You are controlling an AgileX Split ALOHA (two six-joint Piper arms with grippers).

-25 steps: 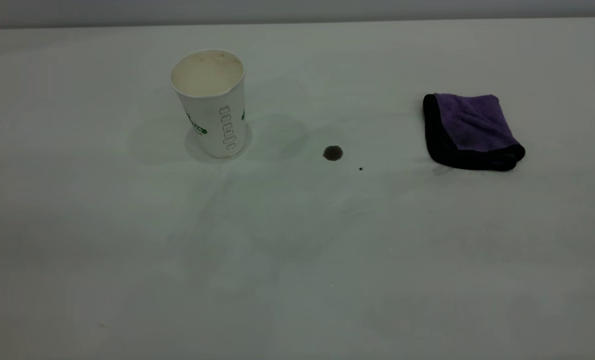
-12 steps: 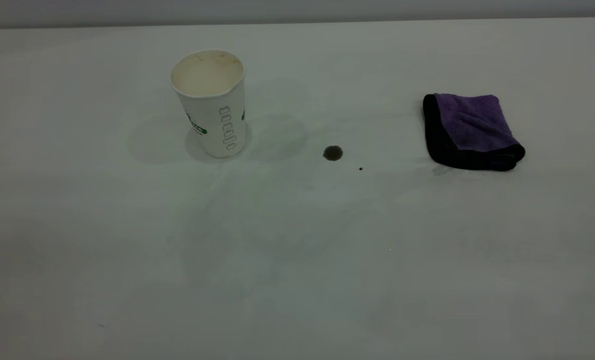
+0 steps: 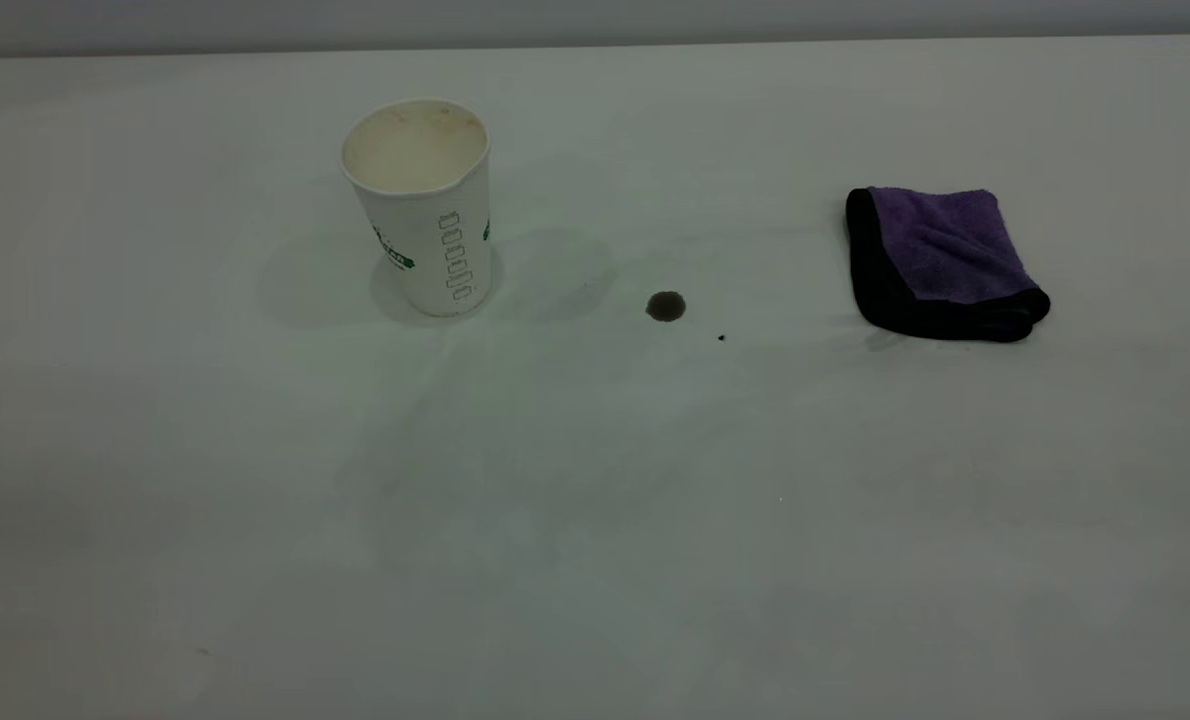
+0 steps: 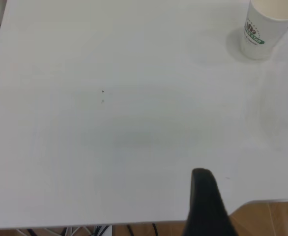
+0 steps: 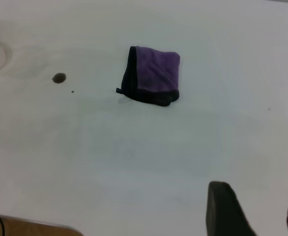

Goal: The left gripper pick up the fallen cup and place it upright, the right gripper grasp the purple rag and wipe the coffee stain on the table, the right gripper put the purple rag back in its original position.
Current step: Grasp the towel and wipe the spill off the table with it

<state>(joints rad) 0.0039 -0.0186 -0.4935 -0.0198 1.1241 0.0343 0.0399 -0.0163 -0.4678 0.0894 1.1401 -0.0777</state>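
Observation:
The white cup (image 3: pixel 420 205) stands upright on the table (image 3: pixel 595 520) at the back left; it also shows in the left wrist view (image 4: pixel 266 27). The small brown coffee stain (image 3: pixel 666 306) lies to the cup's right, and also shows in the right wrist view (image 5: pixel 59 77). The folded purple rag (image 3: pixel 940 260) lies flat at the back right, and also shows in the right wrist view (image 5: pixel 153 75). Neither gripper is in the exterior view. My left gripper (image 4: pixel 256 183) hangs over the table's edge, far from the cup, with one finger (image 4: pixel 203 194) showing. My right gripper (image 5: pixel 258 189) is open and empty, well short of the rag.
A tiny black speck (image 3: pixel 721 338) lies just right of the stain. The table's edge and brown floor (image 4: pixel 276 219) show in the left wrist view. The back edge of the table (image 3: pixel 595 45) meets a grey wall.

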